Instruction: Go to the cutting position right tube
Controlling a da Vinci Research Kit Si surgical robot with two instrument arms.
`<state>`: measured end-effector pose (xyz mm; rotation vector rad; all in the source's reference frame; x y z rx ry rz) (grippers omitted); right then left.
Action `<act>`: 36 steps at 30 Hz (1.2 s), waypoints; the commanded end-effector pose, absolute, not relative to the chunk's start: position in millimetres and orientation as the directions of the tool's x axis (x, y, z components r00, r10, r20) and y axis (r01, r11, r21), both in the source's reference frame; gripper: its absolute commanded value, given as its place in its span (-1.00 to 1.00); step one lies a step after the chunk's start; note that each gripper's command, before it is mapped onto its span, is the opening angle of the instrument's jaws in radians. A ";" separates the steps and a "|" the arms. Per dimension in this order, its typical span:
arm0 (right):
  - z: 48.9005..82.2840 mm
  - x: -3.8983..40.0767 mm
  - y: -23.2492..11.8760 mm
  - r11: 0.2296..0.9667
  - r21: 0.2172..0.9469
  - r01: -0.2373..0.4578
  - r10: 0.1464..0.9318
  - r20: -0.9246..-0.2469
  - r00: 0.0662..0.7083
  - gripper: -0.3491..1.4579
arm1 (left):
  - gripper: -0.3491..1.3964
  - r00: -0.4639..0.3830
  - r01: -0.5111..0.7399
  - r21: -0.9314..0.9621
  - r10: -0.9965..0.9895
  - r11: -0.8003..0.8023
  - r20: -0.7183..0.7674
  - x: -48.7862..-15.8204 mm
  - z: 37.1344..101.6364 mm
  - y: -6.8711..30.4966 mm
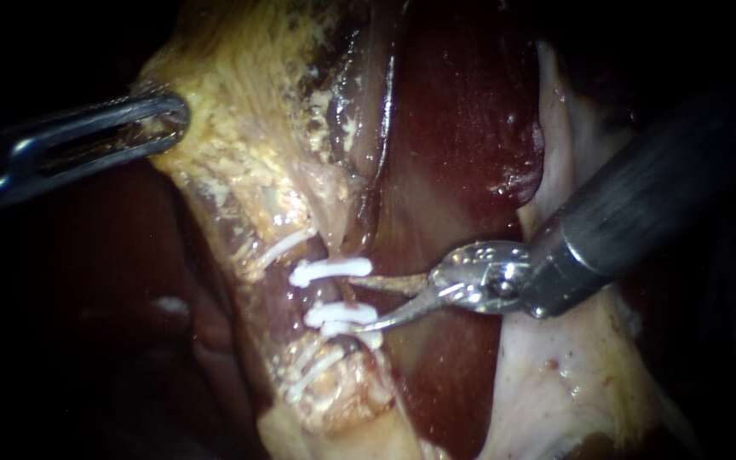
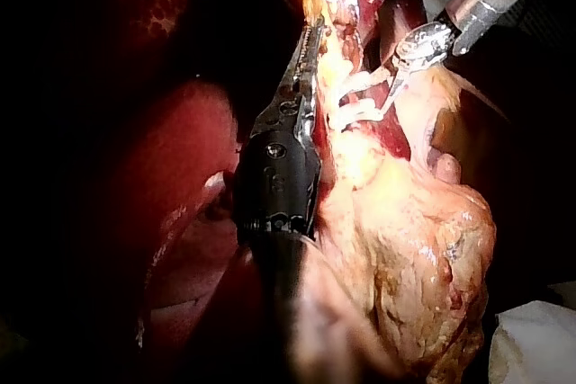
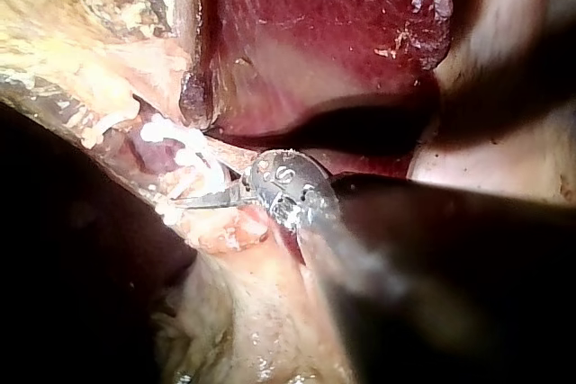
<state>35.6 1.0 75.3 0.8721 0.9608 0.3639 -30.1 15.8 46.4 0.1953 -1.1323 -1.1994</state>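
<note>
A thin tube (image 1: 347, 294) runs down the middle and carries three white clips, an upper clip (image 1: 330, 271) and two lower clips close together. My right instrument (image 1: 358, 303) comes in from the right with two slim blades open. One blade tip lies just under the upper clip and the other at the lower clips, so they straddle the stretch of tube between. In the right wrist view the right instrument (image 3: 193, 200) points at the clips (image 3: 171, 132). My left instrument (image 1: 163, 119) is shut on the yellow fatty gallbladder tissue (image 1: 240, 128) at the upper left, seen also as the left instrument (image 2: 310, 51).
Dark red liver (image 1: 462, 128) lies behind and right of the tube. Pale whitish tissue (image 1: 555, 375) sits under my right instrument's shaft. Another pale strand (image 1: 278, 247) crosses left of the upper clip. Something white and cloth-like lies in the lower right corner of the left wrist view.
</note>
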 end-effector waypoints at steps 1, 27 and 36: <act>75.3 35.7 1.0 0.616 0.782 0.096 0.623 -0.558 0.549 0.90 | -1.00 -0.075 0.632 0.653 -0.806 0.416 0.587 -30.1 46.4 15.8; 76.2 39.0 0.9 0.554 0.819 0.151 0.645 -0.537 0.543 0.83 | -1.00 -0.075 0.633 0.652 -0.806 0.417 0.588 -30.2 46.7 15.8; 76.1 39.7 0.5 0.521 0.837 0.166 0.656 -0.517 0.550 0.83 | -1.00 -0.075 0.633 0.652 -0.806 0.417 0.588 -30.3 46.8 15.8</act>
